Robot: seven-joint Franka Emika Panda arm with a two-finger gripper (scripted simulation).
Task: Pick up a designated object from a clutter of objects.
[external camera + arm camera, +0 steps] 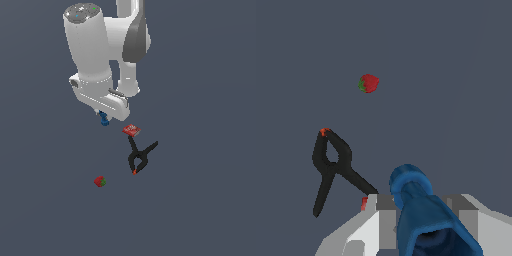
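gripper (423, 220) pinches blue peg (421, 210) (exterior view mostly hides it (104, 119)).

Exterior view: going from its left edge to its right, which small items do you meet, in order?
Strawberry → blue peg, held at the gripper → red box → black clamp. The box and the clamp overlap a little in their spans; the order goes by their middles.

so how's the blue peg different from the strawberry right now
The blue peg sits between the gripper fingers; the strawberry lies loose on the surface, well apart. The peg is plain blue and bolt-shaped; the strawberry is rounded, red with green leaves. Both are small.
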